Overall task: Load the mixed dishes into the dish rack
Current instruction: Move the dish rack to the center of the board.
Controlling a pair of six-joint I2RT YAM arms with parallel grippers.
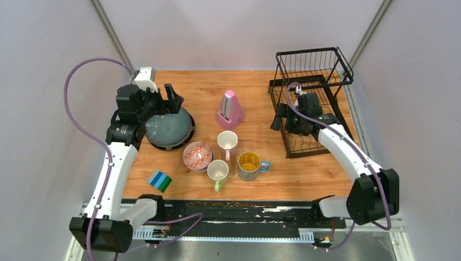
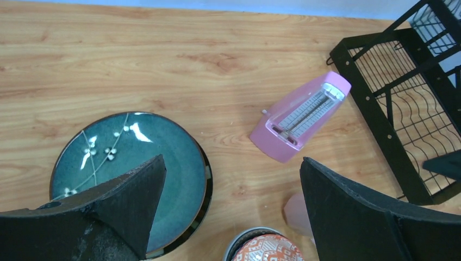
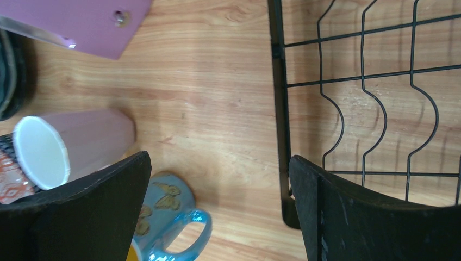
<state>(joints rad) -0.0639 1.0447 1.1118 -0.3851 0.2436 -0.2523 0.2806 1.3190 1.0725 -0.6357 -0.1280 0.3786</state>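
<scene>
Far left, the left gripper [image 1: 174, 100] hovers over the far edge of the plate stack [image 1: 166, 129], jaws spread wide with nothing between them. One striped block [image 1: 160, 180] lies near the front edge of the bench [image 1: 304, 176], just near of the plates. From above, the stack shows a blue-grey flecked top over a dark rim. How many dishes sit under it, I cannot tell, and the left wrist view's own finger covers part of it.

Moving right, one red-patterned bowl [image 1: 197, 156] sits just beside the stack's near-right edge. It is cut off at the bottom of the left wrist view.

Now the mugs, three of them in a tight cluster: the pink-white mug [image 1: 227, 142] farthest back, the pale green mug [image 1: 218, 172] nearest, and the grey mug [image 1: 249, 166] with its yellow inside and blue handle on the right. In the right wrist view a finger hides part of the grey one.

One pink metronome [image 1: 230, 110] stands upright just beyond the mugs.

On the right, one black dish rack [image 1: 315, 65], with the basket section at the far end. All the dishes sit on the bench to its left. The right gripper [image 1: 279, 117] hangs over the rack's left rail, jaws wide and holding nothing. The arm blocks part of the plate slots from above.
</scene>
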